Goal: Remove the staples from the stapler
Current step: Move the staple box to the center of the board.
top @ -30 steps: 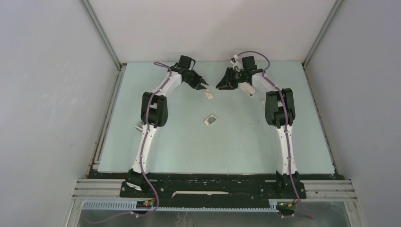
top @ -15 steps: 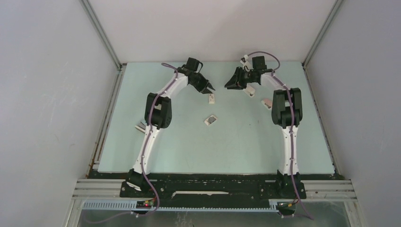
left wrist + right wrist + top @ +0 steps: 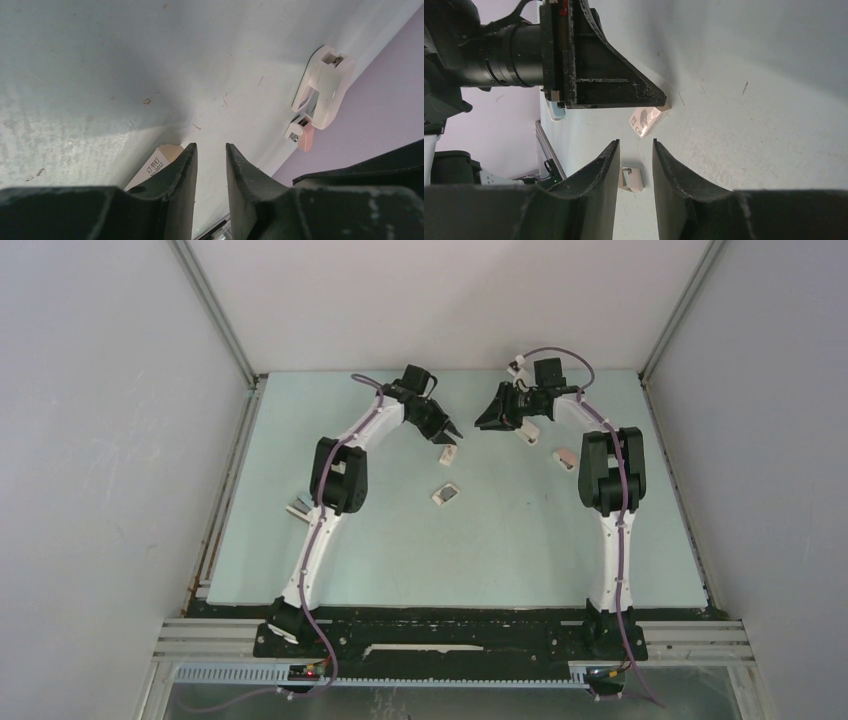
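Note:
A small white stapler [image 3: 527, 432] lies at the back of the table, and the left wrist view shows this white stapler [image 3: 322, 85] beside a pink one [image 3: 302, 136]. My left gripper [image 3: 450, 432] hovers just above a white staple box [image 3: 447, 450]; its jaws [image 3: 211, 145] are open and empty, with the box [image 3: 155, 162] at the left finger. My right gripper [image 3: 484, 423] faces it, open and empty [image 3: 635, 142]. A small beige tray [image 3: 631, 180] on the table holds a grey strip [image 3: 626, 174], possibly the staples.
The pink stapler [image 3: 566, 457] lies by the right arm's elbow. The beige tray [image 3: 446, 494] sits mid-table. Another small object [image 3: 300, 507] lies behind the left arm near the left edge. Grey walls close in the table [image 3: 520, 550] on three sides.
My left gripper has moved right and nearer, over the white box. The right arm has shifted right, uncovering the pink stapler. Both jaw gaps look unchanged.

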